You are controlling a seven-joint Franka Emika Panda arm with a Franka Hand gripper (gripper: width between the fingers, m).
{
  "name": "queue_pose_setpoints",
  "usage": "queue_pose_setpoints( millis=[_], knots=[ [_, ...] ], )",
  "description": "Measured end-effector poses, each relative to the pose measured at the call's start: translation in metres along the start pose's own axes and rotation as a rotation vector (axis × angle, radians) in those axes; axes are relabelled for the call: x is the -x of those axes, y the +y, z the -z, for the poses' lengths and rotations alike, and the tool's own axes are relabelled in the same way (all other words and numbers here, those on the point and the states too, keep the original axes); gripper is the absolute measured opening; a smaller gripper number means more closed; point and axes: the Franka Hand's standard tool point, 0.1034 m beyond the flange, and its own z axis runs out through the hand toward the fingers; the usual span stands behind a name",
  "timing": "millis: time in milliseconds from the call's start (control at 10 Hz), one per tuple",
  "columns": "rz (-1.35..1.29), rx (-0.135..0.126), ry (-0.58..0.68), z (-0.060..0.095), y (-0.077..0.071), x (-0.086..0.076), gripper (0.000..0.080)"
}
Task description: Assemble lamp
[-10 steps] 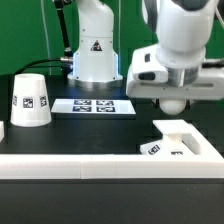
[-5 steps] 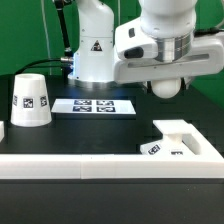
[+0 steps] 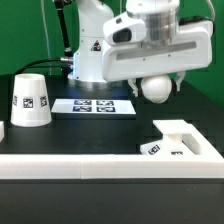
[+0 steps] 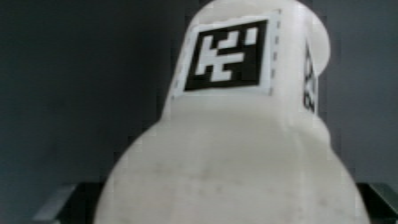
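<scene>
My gripper (image 3: 155,78) is shut on the white bulb (image 3: 156,88). It holds the bulb in the air, with the ball head between the fingers. In the wrist view the bulb (image 4: 231,140) fills the picture, and its stem carries a square tag. The flat square base (image 3: 182,140) lies on the table at the exterior view's right, below and to the right of the bulb. The cone shade (image 3: 30,100) stands at the exterior view's left, far from the gripper.
The marker board (image 3: 95,106) lies flat behind the middle of the table. A white robot pedestal (image 3: 95,55) stands at the back. A low white wall (image 3: 70,166) runs along the table's front edge.
The gripper has risen and moved toward the exterior view's left with the bulb, away from the base. The hand has also turned. The base and shade have not moved.
</scene>
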Motion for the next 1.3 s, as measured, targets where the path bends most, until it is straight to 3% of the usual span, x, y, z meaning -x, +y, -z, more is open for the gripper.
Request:
queue_pose_setpoints(
  millis=[200, 500, 600, 700, 1000, 1100, 1300],
  knots=[
    [0.015, 0.024, 0.163, 0.016, 0.007, -0.013, 0.0579],
    [0.019, 0.071, 0.369, 0.014, 0.016, -0.019, 0.0579],
    [0.052, 0.098, 0.458, 0.017, 0.020, -0.021, 0.0579],
    [0.104, 0.142, 0.587, 0.027, 0.024, -0.023, 0.0579],
    [0.233, 0.220, 0.791, 0.052, 0.013, -0.033, 0.0579],
    [0.243, 0.225, 0.797, 0.051, 0.014, -0.033, 0.0579],
    [0.232, 0.214, 0.715, 0.031, 0.022, -0.027, 0.0579]
  ],
)
